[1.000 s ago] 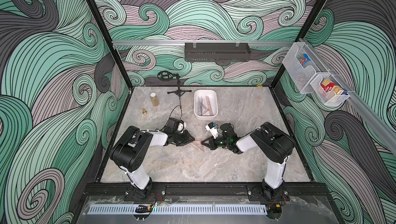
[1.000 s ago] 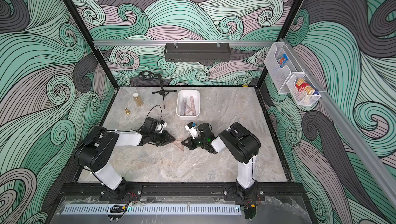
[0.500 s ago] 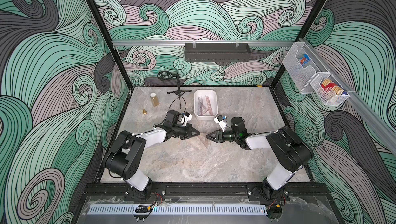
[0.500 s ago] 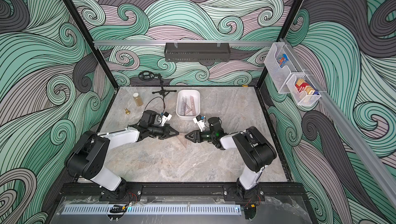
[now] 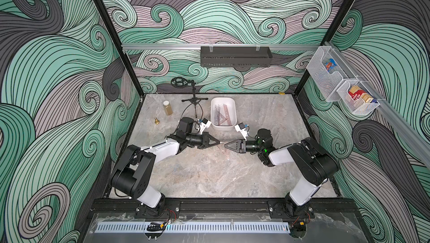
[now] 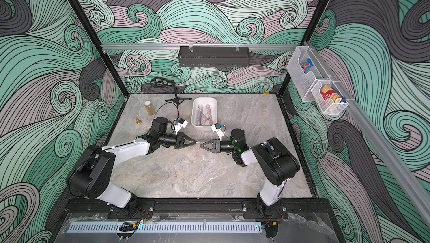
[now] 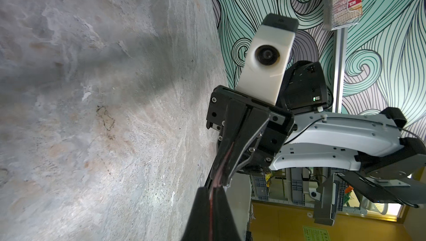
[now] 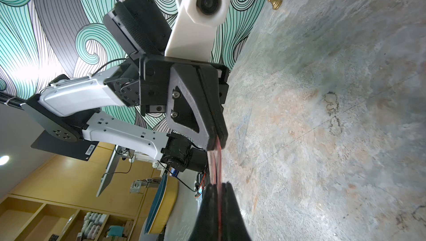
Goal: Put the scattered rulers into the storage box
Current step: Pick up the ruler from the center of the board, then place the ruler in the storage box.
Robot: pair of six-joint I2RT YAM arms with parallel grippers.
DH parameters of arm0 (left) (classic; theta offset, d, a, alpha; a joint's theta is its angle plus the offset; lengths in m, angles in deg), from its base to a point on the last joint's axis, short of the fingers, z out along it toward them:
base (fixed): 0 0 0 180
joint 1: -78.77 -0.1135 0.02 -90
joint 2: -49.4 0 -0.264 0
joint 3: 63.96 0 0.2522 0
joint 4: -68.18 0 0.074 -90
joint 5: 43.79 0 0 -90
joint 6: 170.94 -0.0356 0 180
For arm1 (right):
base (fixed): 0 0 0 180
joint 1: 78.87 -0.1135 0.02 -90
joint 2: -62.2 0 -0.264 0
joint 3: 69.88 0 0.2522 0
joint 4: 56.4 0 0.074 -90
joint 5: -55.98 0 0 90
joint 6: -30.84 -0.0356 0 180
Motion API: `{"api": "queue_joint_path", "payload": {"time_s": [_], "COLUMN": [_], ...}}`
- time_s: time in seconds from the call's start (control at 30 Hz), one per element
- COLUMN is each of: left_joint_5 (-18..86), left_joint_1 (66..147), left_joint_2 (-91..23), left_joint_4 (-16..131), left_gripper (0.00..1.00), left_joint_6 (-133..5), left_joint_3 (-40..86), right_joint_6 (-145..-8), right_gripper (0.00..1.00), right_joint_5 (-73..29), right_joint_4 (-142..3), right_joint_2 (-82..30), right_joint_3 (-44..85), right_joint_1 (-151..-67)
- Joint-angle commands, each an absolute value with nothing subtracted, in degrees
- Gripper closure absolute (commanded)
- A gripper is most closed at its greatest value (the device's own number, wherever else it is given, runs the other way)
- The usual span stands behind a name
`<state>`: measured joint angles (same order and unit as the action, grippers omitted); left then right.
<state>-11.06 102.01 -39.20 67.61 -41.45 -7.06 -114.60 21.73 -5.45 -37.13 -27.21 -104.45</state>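
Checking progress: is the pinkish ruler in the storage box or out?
Out: left gripper and right gripper hold the pinkish ruler short of the storage box.

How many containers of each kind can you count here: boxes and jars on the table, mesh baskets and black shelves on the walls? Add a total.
Box: 1
Jar: 1
Baskets: 2
Shelf: 1
Total: 5

Both arms reach inward; left tool [image 5: 218, 142] and right tool [image 5: 226, 145] tip-to-tip, jaws pinched
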Motion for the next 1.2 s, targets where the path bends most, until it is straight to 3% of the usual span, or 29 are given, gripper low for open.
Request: {"api": "queue_joint_path", "payload": {"time_s": [0.0,0.07,0.13,0.3,0.43,0.7,0.97,1.17], "left_joint_5": [-6.1,-1.2,4.0,16.3,24.0,25.4,24.3,23.8], "left_joint_1": [100.9,99.1,97.0,93.3,91.6,89.4,89.1,88.2], "left_joint_2": [-38.9,-38.4,-37.2,-33.8,-32.5,-32.5,-33.6,-32.5], "left_joint_4": [59.2,53.6,49.7,44.5,41.0,38.9,39.3,38.6], "left_gripper": [0.56,0.38,0.27,0.25,0.24,0.24,0.24,0.23], "left_joint_6": [-46.2,-49.4,-51.4,-53.9,-54.1,-54.2,-54.2,-53.9], "left_joint_3": [-3.5,-1.0,0.7,1.2,0.3,-0.6,-1.2,-0.5], "right_joint_6": [-111.3,-102.8,-99.6,-101.2,-100.3,-99.8,-99.3,-96.0], "right_gripper": [1.00,1.00,1.00,1.00,1.00,0.99,0.86,0.63], "right_joint_5": [20.2,11.1,1.9,-16.6,-24.7,-25.7,-25.9,-19.0], "right_joint_4": [-11.4,-27.4,-35.3,-39.9,-42.6,-48.5,-51.4,-56.5], "right_joint_2": [-36.8,-36.6,-38.5,-48.4,-56.9,-68.4,-72.0,-72.9], "right_joint_3": [-22.6,-17.1,-11.0,5.5,17.2,31.3,34.1,38.9], "right_joint_1": [-103.5,-101.7,-100.4,-99.5,-100.8,-104.9,-106.1,-104.0]}}
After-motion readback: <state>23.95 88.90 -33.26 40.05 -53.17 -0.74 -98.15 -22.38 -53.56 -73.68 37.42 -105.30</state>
